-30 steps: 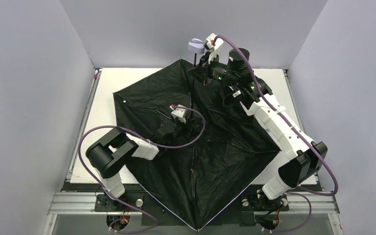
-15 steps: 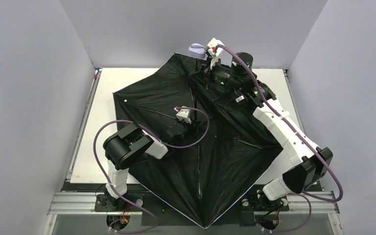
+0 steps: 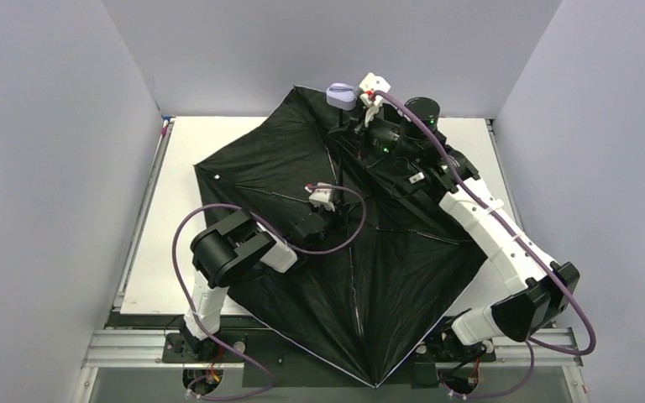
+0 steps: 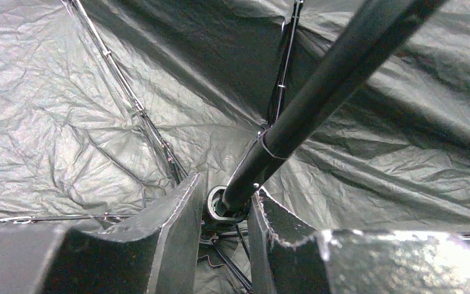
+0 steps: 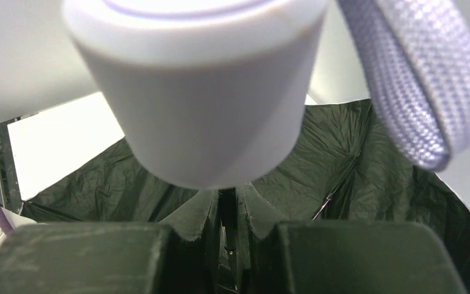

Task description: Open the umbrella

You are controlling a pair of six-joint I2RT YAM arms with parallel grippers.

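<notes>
Left claw (image 4: 225, 191) clamped on runner (image 4: 217, 211) at foot of shaft (image 4: 330, 79), one finger each side. Right claw (image 5: 227, 214) pinched shut on top end of shaft, just under knob handle (image 5: 202, 92); wrist loop (image 5: 416, 79) beside it. Umbrella (image 3: 403, 260) upturned on surface (image 3: 176, 168), black canopy (image 3: 260, 168) fanned round shaft, ribs (image 4: 153, 135) out. Looks mostly open; runner latch unconfirmed, panels slack.
</notes>
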